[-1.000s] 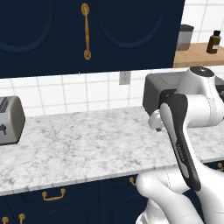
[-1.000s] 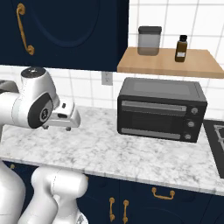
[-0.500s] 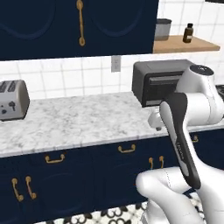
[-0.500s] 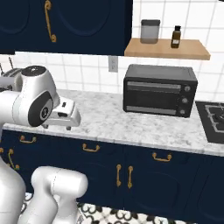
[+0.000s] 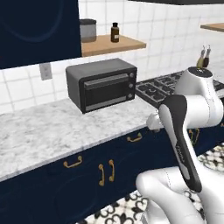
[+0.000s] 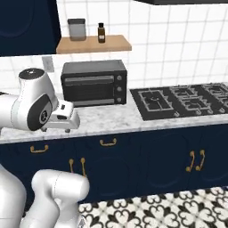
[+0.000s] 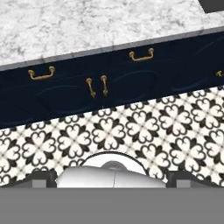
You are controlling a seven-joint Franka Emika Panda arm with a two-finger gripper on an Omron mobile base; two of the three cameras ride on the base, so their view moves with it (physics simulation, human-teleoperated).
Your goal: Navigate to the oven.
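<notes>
The large built-in wall oven is out of view. My arm is folded close over the base, and the gripper (image 6: 66,128) hangs at counter-edge height, pointing down at the floor; it also appears beside the white forearm (image 5: 154,123). In the hand view the two dark fingertips (image 7: 43,178) sit far apart at the bottom corners with nothing between them, so the gripper is open. Below it lie patterned floor tiles (image 7: 144,127) and navy base cabinets (image 7: 131,83).
A small grey countertop toaster oven (image 5: 103,84) (image 6: 93,82) stands on the marble counter (image 5: 39,131). A black gas cooktop (image 6: 182,100) lies to its right. Above, a wooden shelf (image 6: 93,43) carries a jar and a brown bottle. Navy cabinets with brass handles (image 6: 196,160) front the counter.
The base has backed away from the counter and turned to the right, and the whole scene has slid left: the toaster has left view and the cooktop has come in. The arm's pose is unchanged.
</notes>
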